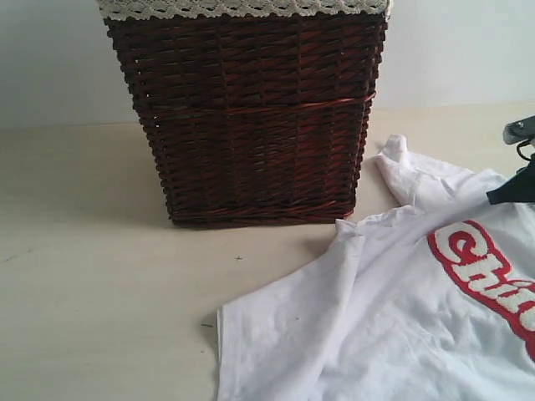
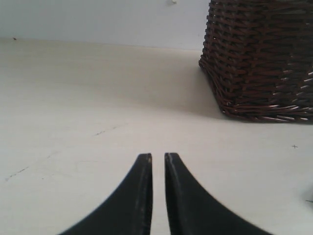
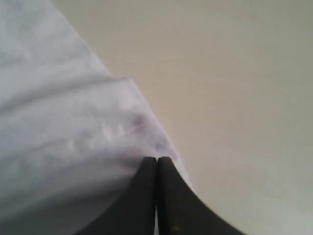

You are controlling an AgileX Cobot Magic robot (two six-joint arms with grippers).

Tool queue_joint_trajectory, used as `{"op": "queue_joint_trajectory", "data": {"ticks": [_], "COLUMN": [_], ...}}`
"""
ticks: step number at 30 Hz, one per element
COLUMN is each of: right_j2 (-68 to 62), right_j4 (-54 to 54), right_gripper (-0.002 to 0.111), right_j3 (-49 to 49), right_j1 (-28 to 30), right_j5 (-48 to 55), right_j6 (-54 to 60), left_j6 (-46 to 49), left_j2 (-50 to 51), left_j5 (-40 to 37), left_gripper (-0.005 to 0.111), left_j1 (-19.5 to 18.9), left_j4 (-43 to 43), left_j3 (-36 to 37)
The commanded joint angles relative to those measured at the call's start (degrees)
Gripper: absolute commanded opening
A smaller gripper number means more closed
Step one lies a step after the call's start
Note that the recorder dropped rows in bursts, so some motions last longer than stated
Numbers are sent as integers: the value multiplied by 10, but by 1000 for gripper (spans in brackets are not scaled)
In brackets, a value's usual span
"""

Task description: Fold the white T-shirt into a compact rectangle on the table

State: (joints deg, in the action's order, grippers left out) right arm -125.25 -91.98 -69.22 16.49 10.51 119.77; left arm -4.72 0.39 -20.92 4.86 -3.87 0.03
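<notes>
Across the table (image 1: 100, 276), the white T-shirt (image 1: 384, 317) lies loose and rumpled toward the near right corner. 1 sleeve is flung out toward the far edge, and the red lettering (image 1: 481, 267) faces up. It is not yet folded.

The dark wicker basket (image 1: 251, 125) stands at the far edge by the wall, just beside that sleeve. It is close enough that a wide sweep of cloth could brush it.

The right claw (image 3: 156, 159) sits at the shirt's edge with its jaws pressed together. Whether any cloth is pinched between them cannot be told. The left claw (image 2: 158, 155) hangs over bare table toward the left edge, narrowed to a slit and holding nothing.

The step in hand looks like taking a hem. It would go best with a firm pinch on 1 layer only, then a low, flat draw across the chest, away from the basket, so the crease stays straight.
</notes>
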Motion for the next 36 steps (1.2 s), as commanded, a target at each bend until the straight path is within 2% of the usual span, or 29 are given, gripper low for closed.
{"op": "queue_joint_trajectory", "data": {"ticks": [1, 7, 14, 18, 22, 24, 29, 36], "right_j2": [4, 126, 312, 327, 287, 262, 173, 107], "right_j4": [5, 21, 312, 382, 374, 330, 207, 194], "right_gripper": [0, 0, 0, 0, 0, 0, 0, 0], "right_j3": [-31, 7, 223, 332, 379, 377, 321, 247], "right_j1": [-10, -12, -12, -12, -12, -12, -12, -12], "right_j5": [-16, -16, 21, 62, 54, 28, 22, 15], "right_j6": [2, -6, -40, -51, -45, -41, 11, 10], "left_j6": [1, 1, 1, 1, 1, 1, 1, 1], "left_j2": [-4, -4, -4, -4, -4, -4, -4, -4], "left_j5": [3, 3, 3, 3, 3, 3, 3, 3], "left_gripper": [12, 12, 12, 12, 12, 12, 12, 12], "left_j1": [3, 3, 3, 3, 3, 3, 3, 3], "left_j4": [1, 1, 1, 1, 1, 1, 1, 1], "left_j3": [0, 0, 0, 0, 0, 0, 0, 0]}}
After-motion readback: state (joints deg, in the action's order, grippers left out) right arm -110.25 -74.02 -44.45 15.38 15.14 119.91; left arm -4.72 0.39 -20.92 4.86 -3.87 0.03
